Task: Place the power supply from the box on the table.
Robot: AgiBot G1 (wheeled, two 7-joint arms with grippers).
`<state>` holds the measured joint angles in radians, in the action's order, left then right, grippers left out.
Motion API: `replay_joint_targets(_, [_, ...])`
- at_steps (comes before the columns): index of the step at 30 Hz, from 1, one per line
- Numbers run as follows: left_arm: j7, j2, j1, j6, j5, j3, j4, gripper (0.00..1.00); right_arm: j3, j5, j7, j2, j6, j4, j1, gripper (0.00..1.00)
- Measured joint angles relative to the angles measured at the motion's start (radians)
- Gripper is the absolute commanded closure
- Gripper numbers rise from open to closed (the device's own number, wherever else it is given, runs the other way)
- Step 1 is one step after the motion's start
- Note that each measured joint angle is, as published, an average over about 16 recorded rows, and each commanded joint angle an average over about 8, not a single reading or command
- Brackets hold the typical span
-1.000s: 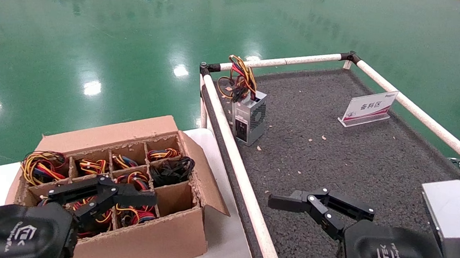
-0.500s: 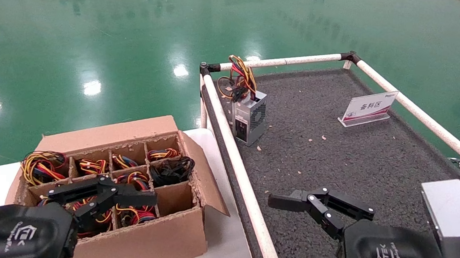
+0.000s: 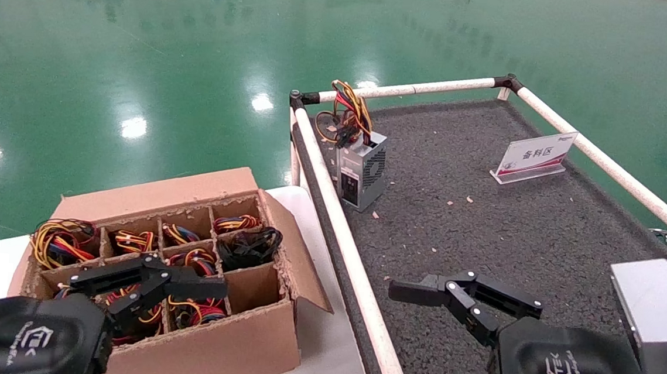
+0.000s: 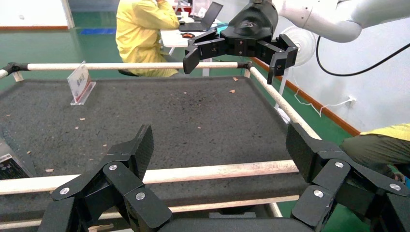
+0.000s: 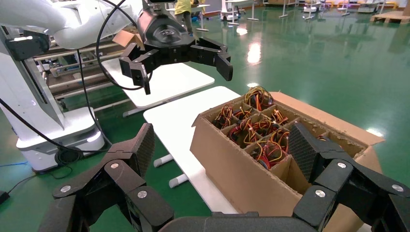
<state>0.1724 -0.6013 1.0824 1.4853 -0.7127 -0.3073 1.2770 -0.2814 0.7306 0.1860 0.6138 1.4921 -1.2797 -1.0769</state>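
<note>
Now, left gripper (image 3: 148, 282): you see it hanging above the near compartments of the box, fingers spread wide with nothing between them; from the right wrist camera it (image 5: 180, 55) shows the same wide spread, up over the carton.
Right gripper (image 3: 466, 299): you find it low over the near part of the table, fingers apart and holding nothing; the left wrist camera shows it (image 4: 237, 48) spread open above the far rail.
Power supply (image 3: 363, 167): you can see it standing upright on the table in the far left corner, just beside the left rail, its coloured wires (image 3: 347, 114) bunched on top.
Box (image 3: 228, 344): it sits on the white tabletop (image 3: 322, 350) to the left of the table, flaps open; most of its grid cells hold coloured wire bundles, one cell holds black wires (image 3: 249, 245), and the cell nearest the right flap looks vacant.
Table (image 3: 483, 232): you see a dark rough mat inside white rails (image 3: 342, 234), with small pale scraps scattered on it.
Sign (image 3: 532, 157): a small white card stands near the far right rail, well apart from the power supply.
Grey block (image 3: 650, 317): it shows at the near right edge, part of the right arm.
</note>
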Motion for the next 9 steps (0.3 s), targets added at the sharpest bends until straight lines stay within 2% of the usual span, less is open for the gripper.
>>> replay_joint_targets(9, [0.0,0.0,0.0,0.0,0.0,0.0,0.0,0.0,0.0,0.0,0.0,0.0,0.0,0.0,0.0,0.0])
